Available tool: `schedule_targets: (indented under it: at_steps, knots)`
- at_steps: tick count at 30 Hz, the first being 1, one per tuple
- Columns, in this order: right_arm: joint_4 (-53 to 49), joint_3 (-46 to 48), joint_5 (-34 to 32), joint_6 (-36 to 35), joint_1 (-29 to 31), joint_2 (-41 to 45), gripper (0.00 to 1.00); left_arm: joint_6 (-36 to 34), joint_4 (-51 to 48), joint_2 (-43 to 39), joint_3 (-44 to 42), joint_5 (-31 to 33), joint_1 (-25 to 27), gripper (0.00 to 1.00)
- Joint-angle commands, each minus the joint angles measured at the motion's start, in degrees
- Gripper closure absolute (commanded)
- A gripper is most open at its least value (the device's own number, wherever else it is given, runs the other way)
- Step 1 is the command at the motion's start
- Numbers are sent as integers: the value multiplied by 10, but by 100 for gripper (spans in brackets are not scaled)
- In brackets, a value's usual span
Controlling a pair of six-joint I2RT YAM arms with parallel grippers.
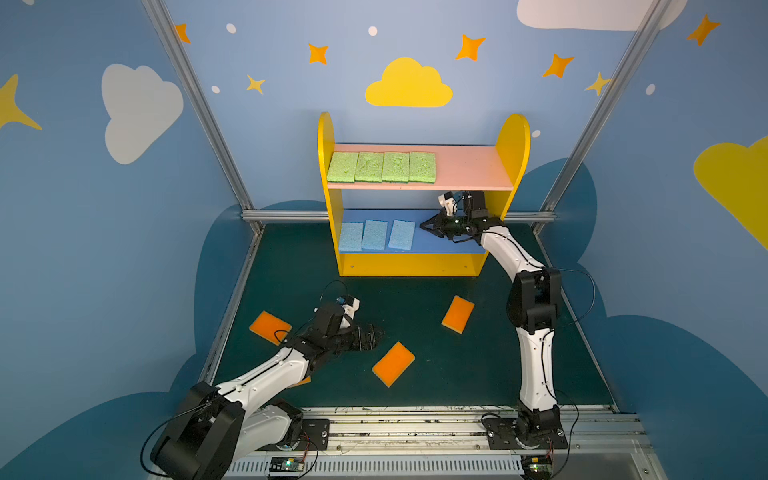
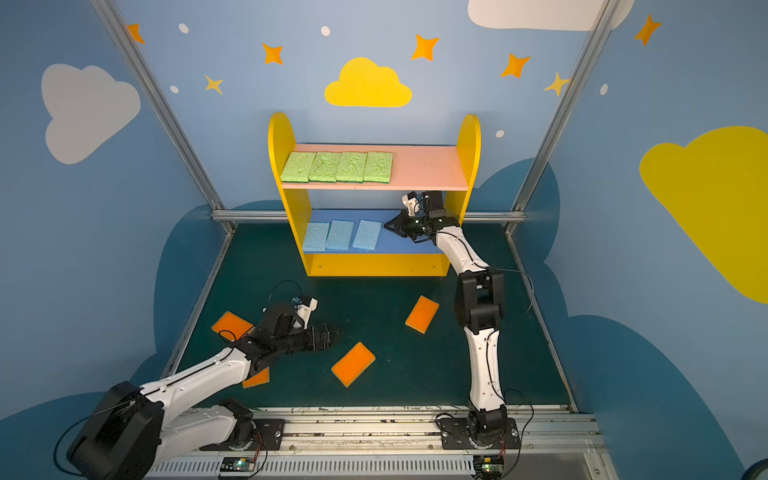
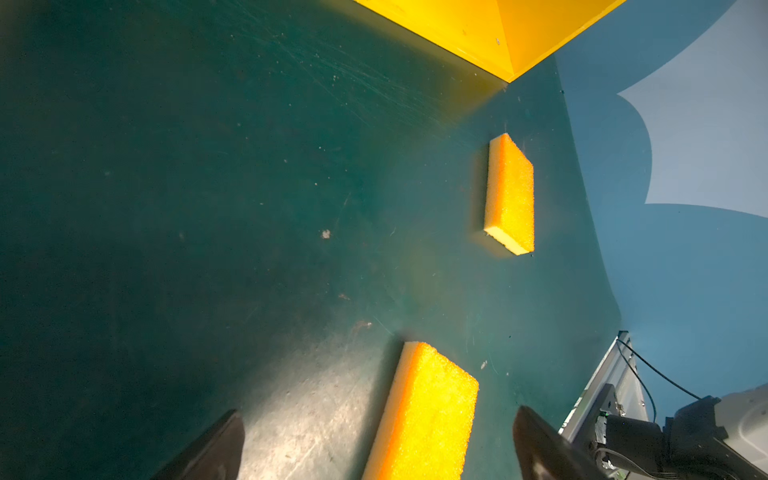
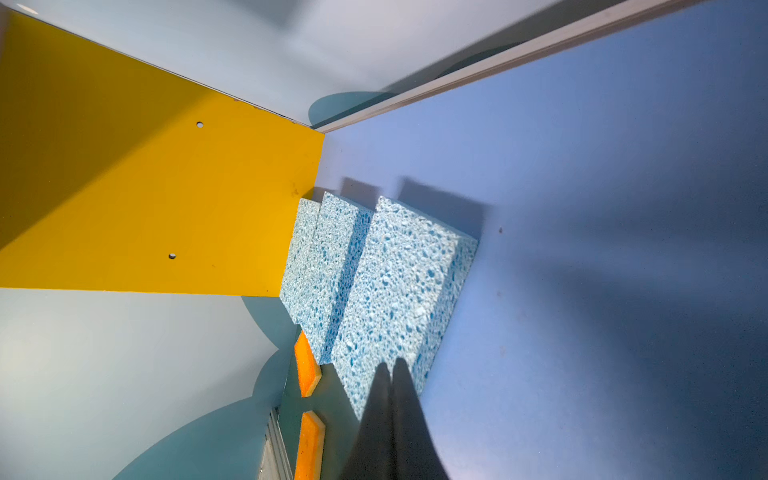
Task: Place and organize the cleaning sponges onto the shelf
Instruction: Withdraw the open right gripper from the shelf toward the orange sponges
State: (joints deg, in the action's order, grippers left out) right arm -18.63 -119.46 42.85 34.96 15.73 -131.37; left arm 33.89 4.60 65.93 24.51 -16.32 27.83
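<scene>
One shelf (image 1: 326,166) stands at the back of the table (image 1: 415,299), with a pink board (image 1: 469,166) above a blue board (image 1: 436,245). Two arms work in front of it.

There are eleven sponges in all. Four green sponges (image 1: 382,167) lie side by side on the pink board, one tier above the right fingers (image 4: 378,415) and off to their left. Three blue sponges (image 1: 376,235) lie flat on the blue board just ahead of those fingertips. The nearest one is right at the tips, though I cannot tell whether it touches them. Four orange sponges (image 1: 393,363) lie on the table. One is just ahead of the left fingers (image 3: 216,449), in line with the gap between them, and one is farther ahead, near the shelf's corner. Another lies behind the fingers beside the wrist, and the last is mostly hidden under the forearm.

The right arm (image 1: 536,365) rises from its base, bends at the elbow and reaches level into the blue tier. The right gripper (image 4: 391,365) has its fingers pressed together, holding nothing. The left arm (image 1: 266,374) stretches low and forward over the table. The left gripper (image 1: 374,335) is spread wide, holds nothing and points at the table.
</scene>
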Motion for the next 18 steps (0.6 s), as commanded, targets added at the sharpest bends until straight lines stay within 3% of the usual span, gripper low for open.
schedule_targets:
  at_steps: [1, 18]
  knots:
    - [6, -1, -12, 4, 4, -21, 100, -5, -11, 6, -5, 6, 1, 1]
    - [-14, -116, 11, 19, 35, -116, 100, -19, 5, 53, -1, -2, -1, 1]
